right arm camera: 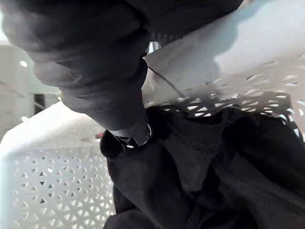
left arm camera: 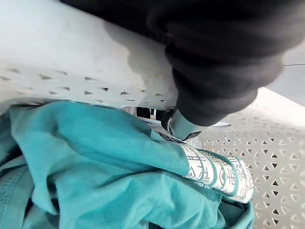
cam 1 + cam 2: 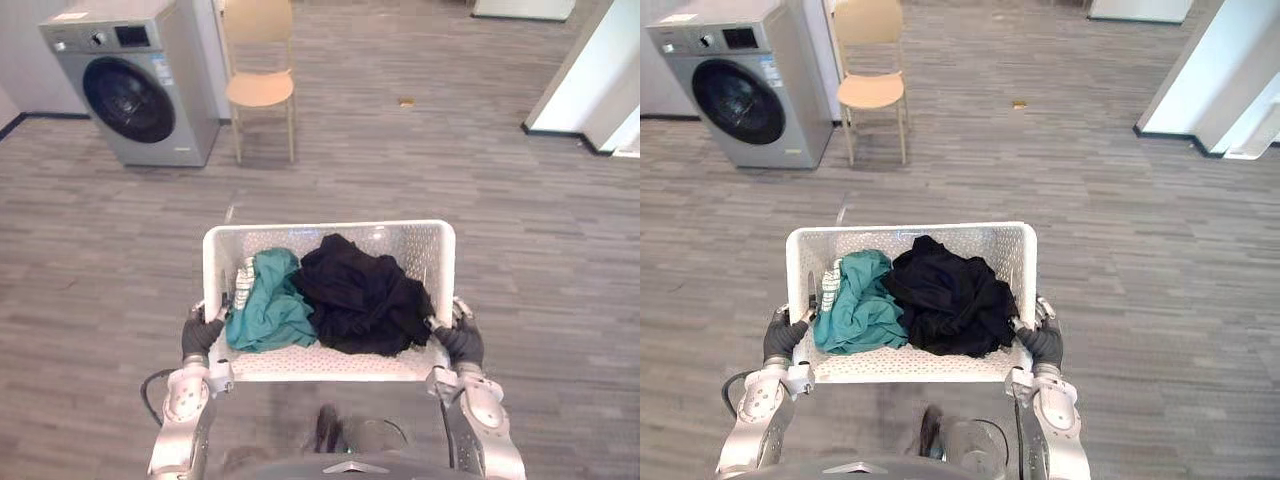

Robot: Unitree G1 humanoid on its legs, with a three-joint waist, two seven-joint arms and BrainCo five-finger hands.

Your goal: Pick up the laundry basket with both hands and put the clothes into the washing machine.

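- One laundry basket (image 3: 400, 245), white with perforated walls, sits at 6 o'clock in the eye views, close in front of the robot and carried between its two hands.
- Its long axis runs from 9 to 3 o'clock across the robot. The open top faces up, and the far long wall faces 12 o'clock.
- Two heaps of clothing lie inside and touch each other: one teal garment (image 3: 268, 310) at the 9 o'clock end, and one black garment (image 3: 360, 295) across the middle and the 3 o'clock end.
- One patterned white print shows on the teal garment by the 9 o'clock wall.
- The left hand (image 3: 200, 335) clamps the 9 o'clock short side. In its wrist view a dark finger with a silver tip (image 2: 183, 128) hooks over the rim into the basket, and the other fingers are hidden.
- The right hand (image 3: 462, 342) clamps the 3 o'clock short side in the same way, with one dark tip (image 1: 143, 131) curled over the rim above the black garment.
- One washing machine (image 3: 135, 85), grey with a dark round door that is closed, stands well apart between 10 and 11 o'clock.
- One pale wooden chair (image 3: 260, 88) stands just beside the machine, near 12 o'clock.
- One small tan object (image 3: 405, 101) lies on the grey plank floor (image 3: 520, 250) at 1 o'clock.
- A white wall (image 3: 590, 60) stands toward 2 o'clock.
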